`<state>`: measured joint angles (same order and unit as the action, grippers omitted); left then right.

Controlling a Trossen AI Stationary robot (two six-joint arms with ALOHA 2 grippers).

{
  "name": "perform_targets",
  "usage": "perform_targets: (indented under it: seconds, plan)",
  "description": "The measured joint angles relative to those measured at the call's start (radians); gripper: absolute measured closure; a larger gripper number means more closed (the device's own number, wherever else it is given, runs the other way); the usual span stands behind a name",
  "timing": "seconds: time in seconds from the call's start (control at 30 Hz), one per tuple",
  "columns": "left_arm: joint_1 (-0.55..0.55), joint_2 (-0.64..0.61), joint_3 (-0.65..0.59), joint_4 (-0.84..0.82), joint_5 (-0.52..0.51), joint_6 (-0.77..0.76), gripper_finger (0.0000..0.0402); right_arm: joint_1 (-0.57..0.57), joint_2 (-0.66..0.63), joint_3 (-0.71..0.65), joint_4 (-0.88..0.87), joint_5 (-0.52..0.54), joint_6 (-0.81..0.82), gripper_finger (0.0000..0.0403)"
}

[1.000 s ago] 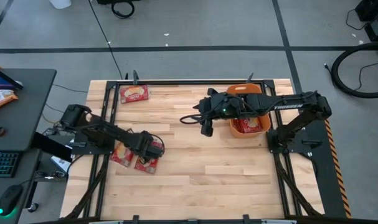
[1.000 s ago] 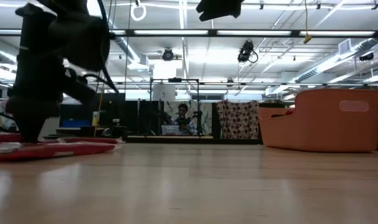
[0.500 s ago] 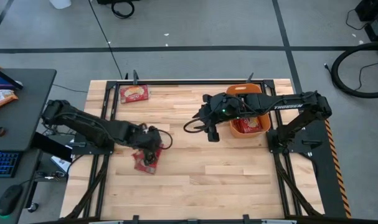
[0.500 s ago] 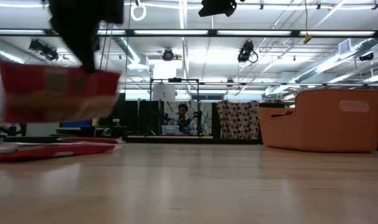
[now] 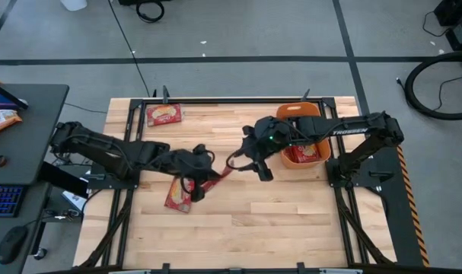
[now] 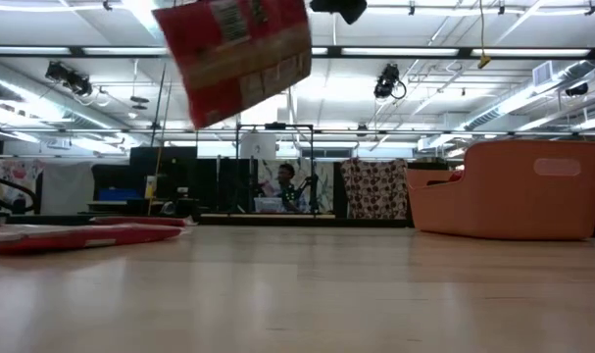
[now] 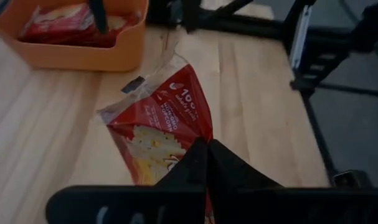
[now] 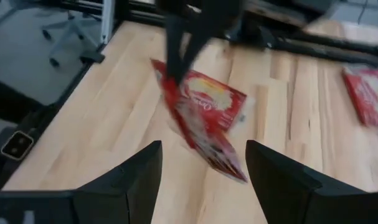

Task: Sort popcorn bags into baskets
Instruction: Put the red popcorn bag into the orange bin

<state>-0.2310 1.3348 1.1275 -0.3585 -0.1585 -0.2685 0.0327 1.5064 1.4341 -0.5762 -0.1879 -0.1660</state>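
Left wrist view: left hand (image 7: 204, 149) pinched shut on a popcorn bag (image 7: 160, 127) corner, open right hand (image 8: 204, 180) waiting just ahead; thin grip could slip mid-handover.

I'm looking down on a light wooden bench (image 5: 238, 221) with a dark frame along its edges. One red popcorn bag (image 5: 164, 115) lies flat near the far left corner. Another popcorn bag (image 5: 178, 195) lies flat at centre-left, partly under the left arm. The orange basket (image 5: 294, 110) stands on the far right part, with red bags visible inside it.
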Motion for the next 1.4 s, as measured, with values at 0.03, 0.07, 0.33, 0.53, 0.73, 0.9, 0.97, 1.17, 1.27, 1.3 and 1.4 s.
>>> perform_targets:
  seconds: [0.03, 0.07, 0.33, 0.53, 0.73, 0.9, 0.97, 1.17, 1.27, 1.3, 1.4]
  plan:
    - [0.008, -0.001, 0.0, 0.014, 0.023, -0.001, 0.0398, 0.004, -0.002, 0.0, 0.0, 0.0, -0.017, 0.0169]
    - [0.017, -0.001, 0.0, 0.036, 0.047, -0.004, 0.0398, 0.008, -0.003, 0.0, -0.002, 0.0, -0.028, 0.0171]
    - [0.039, -0.002, 0.0, 0.196, 0.096, 0.002, 0.0397, 0.018, -0.005, 0.0, 0.007, -0.068, -0.047, 0.019]
    - [0.047, -0.002, 0.0, 0.272, 0.106, 0.018, 0.0396, 0.018, -0.005, 0.0, 0.007, -0.069, -0.075, 0.0212]
    - [0.056, -0.002, 0.0, 0.278, 0.104, 0.006, 0.0396, 0.017, -0.005, 0.0, -0.001, -0.068, -0.078, 0.0271]
    - [0.061, -0.002, 0.0, 0.263, 0.062, -0.006, 0.0387, 0.016, -0.006, 0.0, -0.018, -0.069, -0.098, 0.034]
    - [0.061, -0.002, 0.0, 0.248, 0.037, -0.008, 0.0371, 0.012, -0.006, 0.0, -0.033, -0.068, -0.094, 0.0364]
    - [0.061, -0.003, 0.0, 0.142, -0.049, -0.074, 0.0295, 0.004, -0.012, 0.0, -0.22, -0.03, -0.072, 0.0376]
    - [0.062, -0.017, 0.0, 0.06, -0.068, -0.132, 0.0267, -0.004, -0.036, 0.0, -0.38, 0.148, -0.066, 0.0368]
    - [0.064, -0.018, 0.002, 0.046, -0.067, -0.148, 0.0261, -0.008, -0.044, 0.0, -0.437, 0.244, -0.065, 0.0362]
    - [0.067, -0.017, 0.001, 0.02, -0.066, -0.172, 0.0254, -0.031, -0.058, 0.0, -0.629, 0.531, -0.027, 0.0355]
